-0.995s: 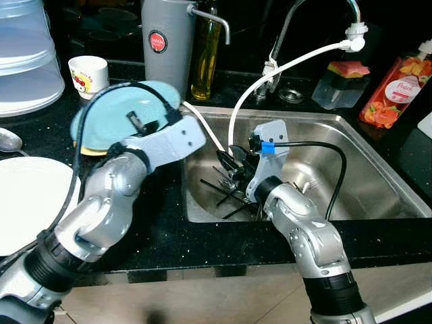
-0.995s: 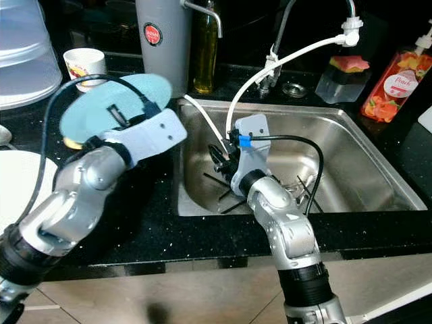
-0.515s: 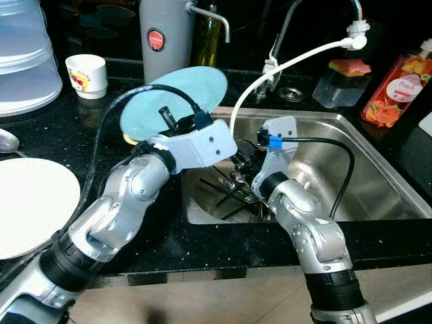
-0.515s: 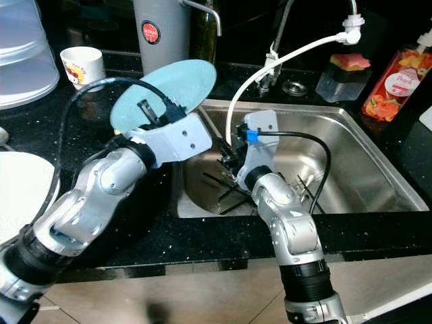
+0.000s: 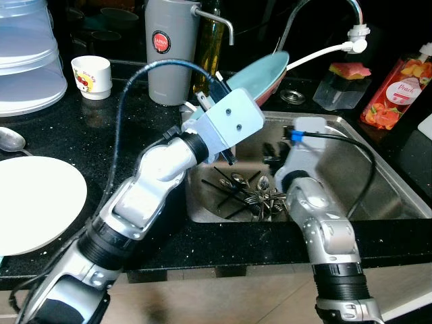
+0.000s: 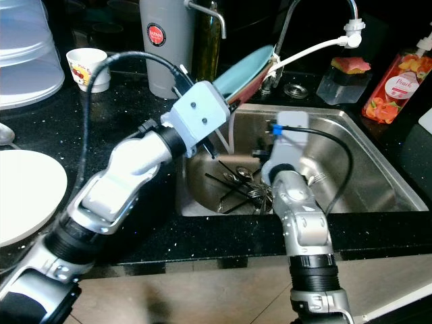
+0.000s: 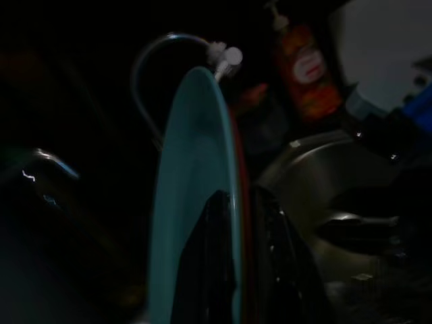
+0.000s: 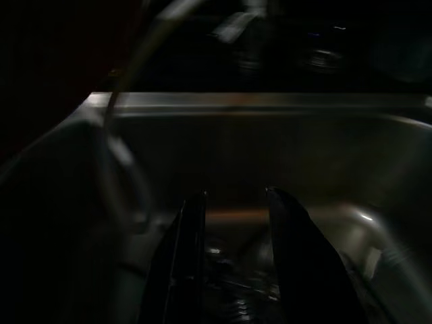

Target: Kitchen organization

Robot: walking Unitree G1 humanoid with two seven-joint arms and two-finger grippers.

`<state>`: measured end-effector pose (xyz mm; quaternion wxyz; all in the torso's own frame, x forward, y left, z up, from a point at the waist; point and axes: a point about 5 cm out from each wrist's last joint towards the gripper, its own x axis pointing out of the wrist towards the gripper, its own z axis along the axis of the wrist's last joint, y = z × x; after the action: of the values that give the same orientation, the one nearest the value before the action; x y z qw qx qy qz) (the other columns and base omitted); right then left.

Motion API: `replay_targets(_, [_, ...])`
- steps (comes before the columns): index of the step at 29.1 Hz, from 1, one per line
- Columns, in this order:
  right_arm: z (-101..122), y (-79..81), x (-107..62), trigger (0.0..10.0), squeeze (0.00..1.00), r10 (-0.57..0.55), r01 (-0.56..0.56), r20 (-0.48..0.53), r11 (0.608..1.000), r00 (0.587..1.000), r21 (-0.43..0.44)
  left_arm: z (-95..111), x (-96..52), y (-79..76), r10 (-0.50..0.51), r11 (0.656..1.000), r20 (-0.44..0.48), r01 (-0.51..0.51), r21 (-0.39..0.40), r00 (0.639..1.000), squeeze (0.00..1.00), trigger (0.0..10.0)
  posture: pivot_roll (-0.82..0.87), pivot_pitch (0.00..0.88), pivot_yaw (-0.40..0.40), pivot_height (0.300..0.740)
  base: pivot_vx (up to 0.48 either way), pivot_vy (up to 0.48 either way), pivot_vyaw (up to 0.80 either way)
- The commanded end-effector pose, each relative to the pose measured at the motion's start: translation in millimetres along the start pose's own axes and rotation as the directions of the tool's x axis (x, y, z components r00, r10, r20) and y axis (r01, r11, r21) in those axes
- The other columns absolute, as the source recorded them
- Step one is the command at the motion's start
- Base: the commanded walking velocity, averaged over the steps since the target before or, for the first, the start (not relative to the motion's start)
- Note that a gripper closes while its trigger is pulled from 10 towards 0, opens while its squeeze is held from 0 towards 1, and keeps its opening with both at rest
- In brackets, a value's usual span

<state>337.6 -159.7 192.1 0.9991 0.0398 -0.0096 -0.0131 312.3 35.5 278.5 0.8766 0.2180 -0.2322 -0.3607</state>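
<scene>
While the left end effector [image 7: 233, 270] pinched the rim of a teal plate [image 5: 253, 71], its fingers were largely hidden behind the wrist housing in the head views. The plate, teal on top with what looked like a reddish underside, was tilted above the back left corner of the steel sink [image 5: 378, 169]. The right end effector [image 8: 233, 223] hung in the basin, fingers parted and empty, over dim, tangled cutlery [image 5: 253, 192]. A white plate [image 5: 34, 202] lay cropped on the black table [image 5: 101, 142].
</scene>
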Motion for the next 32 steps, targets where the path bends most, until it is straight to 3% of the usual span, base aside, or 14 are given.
replay_targets(1, [0,-17.8,1.1,10.0,0.0,-0.107,0.107,0.008,0.994,0.994,0.001,-9,6.2,2.6,-0.022,0.991,-0.055,0.014,-0.137,0.998,0.0,10.0,0.3,0.0,-0.1,0.74,0.0,0.0,0.0])
replay_targets(3, [1,-23.9,1.1,10.0,0.0,-0.152,0.152,0.015,0.988,0.988,0.003,-27,6.7,0.4,-0.076,0.978,-0.158,0.043,-0.202,0.985,0.0,10.0,0.3,0.0,-0.1,0.74,0.0,0.0,0.0])
replay_targets(8, [4,-28.7,0.7,10.0,0.0,-0.213,0.213,0.03,0.977,0.977,0.007,-42,-0.8,-11.8,-0.249,0.951,-0.226,0.194,-0.239,0.942,0.0,10.0,0.3,0.0,-0.098,0.74,0.0,0.0,0.0])
replay_targets(13, [4,-29.7,-0.3,10.0,0.0,-0.238,0.238,0.037,0.971,0.97,0.021,-50,-11.7,-27.5,-0.428,0.903,-0.274,0.401,-0.153,0.861,0.01,10.0,0.31,0.0,-0.091,0.74,0.0,0.0,0.0])
replay_targets(17, [5,-28.7,-0.6,10.0,0.0,-0.24,0.239,0.04,0.971,0.97,0.027,-52,-13.0,-29.7,-0.458,0.889,-0.284,0.434,-0.148,0.842,0.03,10.0,0.31,0.0,-0.089,0.74,0.0,0.0,0.0])
replay_targets(19, [6,-26.8,-0.9,10.0,0.0,-0.237,0.236,0.046,0.971,0.97,0.035,-55,-13.6,-32.1,-0.483,0.876,-0.295,0.462,-0.142,0.825,0.88,10.0,0.3,0.0,-0.088,0.74,0.0,0.0,0.0])
replay_targets(20, [6,-26.0,-0.9,10.0,0.0,-0.237,0.235,0.048,0.971,0.97,0.037,-56,-13.6,-32.8,-0.489,0.872,-0.298,0.469,-0.14,0.82,0.88,10.0,0.3,0.0,-0.088,0.74,0.0,0.0,0.0])
replay_targets(21, [7,-25.3,-1.0,10.0,0.0,-0.236,0.234,0.051,0.971,0.97,0.04,-57,-12.6,-31.9,-0.48,0.877,-0.3,0.461,-0.135,0.824,1.0,10.0,0.3,0.0,-0.087,0.74,0.0,0.0,0.0])
replay_targets(23, [8,-25.2,-1.2,10.0,0.0,-0.236,0.233,0.056,0.971,0.97,0.046,-54,-10.3,-29.6,-0.462,0.887,-0.276,0.441,-0.138,0.843,1.0,10.0,0.3,0.0,-0.087,0.74,0.0,0.0,0.0])
replay_targets(25, [9,-25.0,-1.9,10.0,0.0,-0.235,0.232,0.067,0.971,0.97,0.056,-35,-4.5,-19.3,-0.377,0.924,-0.159,0.359,-0.127,0.913,1.0,10.0,0.3,0.0,-0.088,0.74,0.0,0.0,0.0])
replay_targets(27, [10,-24.5,-2.0,10.0,0.0,-0.232,0.228,0.07,0.972,0.97,0.06,-28,-2.8,-14.1,-0.325,0.943,-0.127,0.312,-0.111,0.937,1.0,10.0,0.3,0.0,-0.088,0.74,0.0,0.0,0.0])
replay_targets(28, [10,-23.6,-2.2,10.0,0.0,-0.226,0.221,0.076,0.973,0.971,0.064,-22,-0.5,-6.6,-0.243,0.968,-0.093,0.236,-0.082,0.966,0.0,10.0,0.3,0.0,-0.088,0.74,0.0,0.0,0.0])
replay_targets(30, [13,-20.2,-2.1,10.0,0.0,-0.208,0.201,0.094,0.977,0.974,0.076,-10,2.7,13.0,-0.029,1.0,-0.045,0.029,-0.006,0.999,0.0,10.0,0.3,0.0,-0.087,0.74,0.0,0.0,0.0])
replay_targets(32, [15,-17.8,-2.1,10.0,0.0,-0.195,0.187,0.107,0.979,0.975,0.083,-5,2.5,23.5,0.082,0.996,-0.029,-0.08,0.044,0.996,0.0,10.0,0.3,0.0,-0.087,0.74,0.0,0.0,0.0])
